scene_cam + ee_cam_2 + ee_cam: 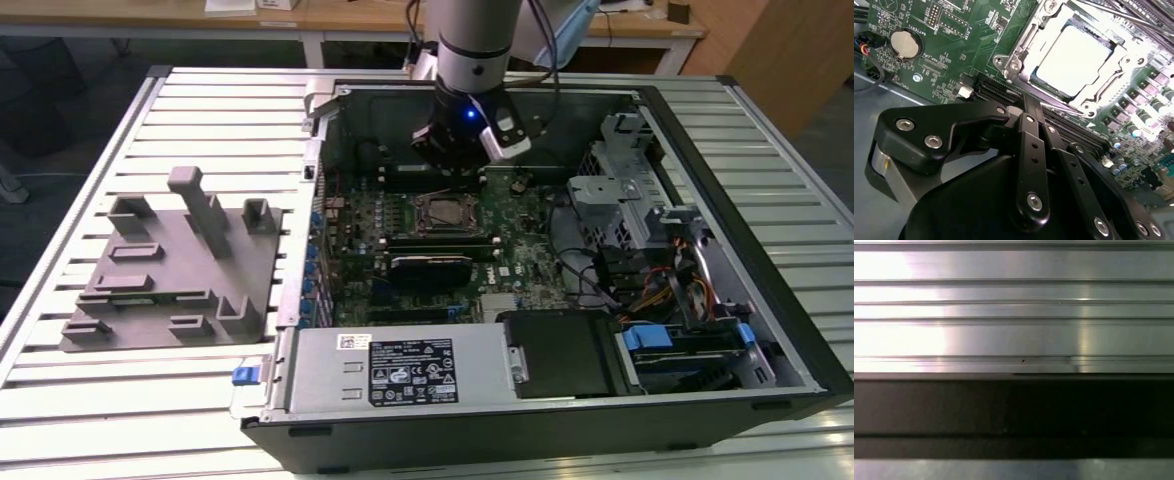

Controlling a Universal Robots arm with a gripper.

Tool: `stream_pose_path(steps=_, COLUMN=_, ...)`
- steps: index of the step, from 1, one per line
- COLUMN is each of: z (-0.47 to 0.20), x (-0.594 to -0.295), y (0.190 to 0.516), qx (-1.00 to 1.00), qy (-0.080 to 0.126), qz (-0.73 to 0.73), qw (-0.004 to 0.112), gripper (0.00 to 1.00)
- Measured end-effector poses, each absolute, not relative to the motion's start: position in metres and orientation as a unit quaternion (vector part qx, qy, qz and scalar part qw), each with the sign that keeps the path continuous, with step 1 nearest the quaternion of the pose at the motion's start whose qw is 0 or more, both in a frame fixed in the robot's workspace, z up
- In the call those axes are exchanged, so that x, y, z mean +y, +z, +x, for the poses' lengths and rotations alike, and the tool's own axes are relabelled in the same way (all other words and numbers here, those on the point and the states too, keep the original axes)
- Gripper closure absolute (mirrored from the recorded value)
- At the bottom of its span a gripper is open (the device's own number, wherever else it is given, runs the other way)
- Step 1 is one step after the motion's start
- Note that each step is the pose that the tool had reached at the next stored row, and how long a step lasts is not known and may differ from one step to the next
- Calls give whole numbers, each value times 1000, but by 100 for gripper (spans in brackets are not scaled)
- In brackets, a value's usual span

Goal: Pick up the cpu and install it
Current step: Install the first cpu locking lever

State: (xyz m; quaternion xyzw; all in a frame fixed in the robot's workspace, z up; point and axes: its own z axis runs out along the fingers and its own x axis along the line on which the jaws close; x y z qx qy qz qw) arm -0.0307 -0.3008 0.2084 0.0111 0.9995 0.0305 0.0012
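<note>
Arm (470, 40) upright, wrist pointing down, black hand (457, 165) lowered, fingers (1030, 150) drawn together

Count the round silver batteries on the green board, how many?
1. The coin battery sits on the green board, across from the shiny chip. The gripper may hide others.

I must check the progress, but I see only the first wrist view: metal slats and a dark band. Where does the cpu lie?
Observer: In the second wrist view the cpu lies flat inside the socket frame on the motherboard.
Operator: And where is the pincer?
Observer: In the exterior view the pincer hangs inside the open computer case, over the board on the far side of the socket.
Operator: Is anything beside the case?
Observer: Yes, a grey fixture block stands on the slatted table, at the exterior view's left of the case.
</note>
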Motion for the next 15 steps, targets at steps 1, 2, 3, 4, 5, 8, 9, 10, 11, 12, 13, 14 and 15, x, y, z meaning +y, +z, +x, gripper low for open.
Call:
stream_pose_path(steps=1, z=-31, x=-301, y=207, qx=999, qy=30, qz=11, qw=1, gripper=89)
stream_pose_path(steps=2, z=-31, x=-301, y=206, qx=999, qy=30, qz=11, qw=1, gripper=89)
stream_pose_path(steps=3, z=-30, x=-301, y=205, qx=999, qy=30, qz=11, qw=1, gripper=89)
stream_pose_path(steps=4, z=-30, x=-301, y=204, qx=999, qy=30, qz=11, qw=1, gripper=89)
stream_pose_path(steps=5, z=-30, x=-301, y=203, qx=999, qy=30, qz=11, qw=1, gripper=89)
stream_pose_path(steps=8, z=-30, x=-301, y=201, qx=999, qy=30, qz=11, qw=1, gripper=89)
stream_pose_path(steps=9, z=-30, x=-301, y=200, qx=999, qy=30, qz=11, qw=1, gripper=89)
stream_pose_path(steps=10, z=-30, x=-301, y=200, qx=999, qy=30, qz=11, qw=1, gripper=89)
stream_pose_path(steps=11, z=-30, x=-301, y=200, qx=999, qy=30, qz=11, qw=1, gripper=89)
stream_pose_path(steps=12, z=-30, x=-301, y=201, qx=999, qy=30, qz=11, qw=1, gripper=89)
stream_pose_path(steps=13, z=-30, x=-301, y=201, qx=999, qy=30, qz=11, qw=1, gripper=89)
stream_pose_path(steps=14, z=-30, x=-301, y=201, qx=1000, qy=29, qz=11, qw=1, gripper=89)
stream_pose_path(steps=15, z=-30, x=-301, y=201, qx=1000, qy=27, qz=11, qw=1, gripper=89)
